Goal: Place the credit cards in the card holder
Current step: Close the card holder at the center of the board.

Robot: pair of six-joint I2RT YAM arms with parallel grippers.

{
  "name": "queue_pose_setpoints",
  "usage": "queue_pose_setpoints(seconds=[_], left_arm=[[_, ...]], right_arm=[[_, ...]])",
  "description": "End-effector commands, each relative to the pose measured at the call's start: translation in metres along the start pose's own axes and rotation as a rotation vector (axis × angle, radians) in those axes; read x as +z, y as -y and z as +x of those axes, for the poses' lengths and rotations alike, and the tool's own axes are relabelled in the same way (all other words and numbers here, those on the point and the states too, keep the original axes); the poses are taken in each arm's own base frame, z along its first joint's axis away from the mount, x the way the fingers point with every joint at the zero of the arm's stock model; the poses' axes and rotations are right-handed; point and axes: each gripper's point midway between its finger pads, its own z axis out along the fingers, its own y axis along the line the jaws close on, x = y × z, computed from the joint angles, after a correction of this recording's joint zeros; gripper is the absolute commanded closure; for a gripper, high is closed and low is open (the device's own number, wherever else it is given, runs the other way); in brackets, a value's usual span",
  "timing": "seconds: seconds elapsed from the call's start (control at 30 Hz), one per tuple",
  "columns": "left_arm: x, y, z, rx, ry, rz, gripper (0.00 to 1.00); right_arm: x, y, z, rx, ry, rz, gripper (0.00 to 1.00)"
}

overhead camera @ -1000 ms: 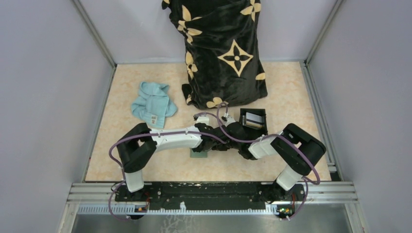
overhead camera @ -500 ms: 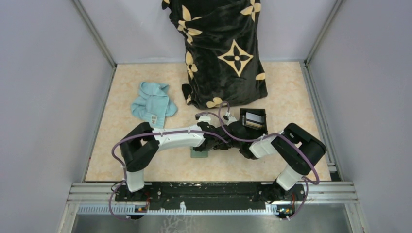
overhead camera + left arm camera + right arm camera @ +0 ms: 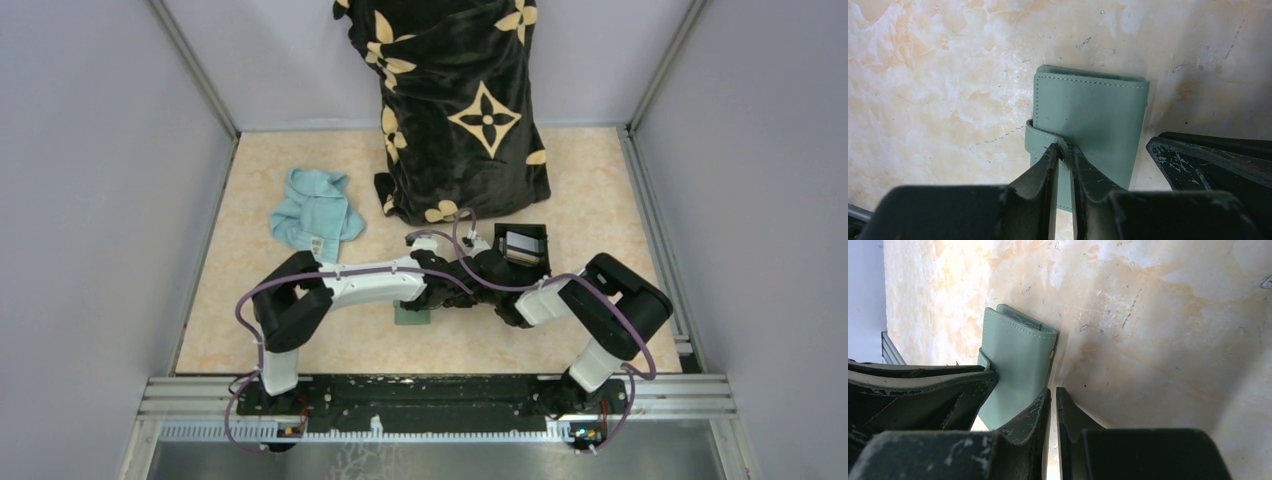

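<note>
The sage-green card holder (image 3: 1093,115) lies closed on the table, mostly hidden under the arms in the top view (image 3: 410,316). My left gripper (image 3: 1064,149) is shut on its closing strap (image 3: 1044,136) at the near left edge. My right gripper (image 3: 1053,390) is shut and empty, resting just beside the card holder's (image 3: 1018,360) edge opposite the strap; the left gripper's fingers (image 3: 923,390) show beside it. The credit cards (image 3: 522,244) stand stacked in a black square box (image 3: 542,262), a pale silvery face showing; other faces are hidden.
A black cloth with tan flower shapes (image 3: 460,100) stands at the back middle. A light blue cloth (image 3: 315,215) lies at the back left. Grey walls close in both sides; the marbled table (image 3: 600,190) runs to a metal rail at the front.
My left arm's elbow has shifted slightly right. Both grippers stay over the card holder; the cards and box have not moved.
</note>
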Motion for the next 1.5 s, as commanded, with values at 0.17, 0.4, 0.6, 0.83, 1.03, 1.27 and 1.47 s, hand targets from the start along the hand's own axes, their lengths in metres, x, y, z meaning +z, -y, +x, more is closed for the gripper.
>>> queue_pose_setpoints(seconds=[0.17,0.4,0.6,0.83,1.03,1.27,1.47], left_arm=[[-0.007,0.057,-0.012,-0.069,0.051,0.120,0.80],[-0.006,0.063,-0.014,-0.071,0.055,0.126,0.79],[-0.004,0.063,-0.012,-0.075,0.052,0.125,0.78],[-0.006,0.064,-0.014,-0.084,0.061,0.128,0.79],[-0.007,0.065,-0.018,-0.091,0.070,0.129,0.80],[-0.008,0.069,-0.021,-0.092,0.074,0.136,0.81],[-0.009,0.074,-0.023,-0.090,0.080,0.147,0.83]], right_arm=[[0.005,-0.009,0.025,-0.064,-0.057,-0.013,0.90],[0.004,-0.007,0.026,-0.060,-0.058,-0.015,0.89],[0.004,-0.006,0.026,-0.057,-0.059,-0.014,0.89],[0.004,-0.006,0.026,-0.056,-0.056,-0.015,0.89],[0.004,-0.006,0.025,-0.054,-0.055,-0.013,0.89],[0.008,0.004,0.034,-0.047,-0.085,0.014,0.90],[0.010,0.003,0.034,-0.048,-0.089,0.011,0.90]])
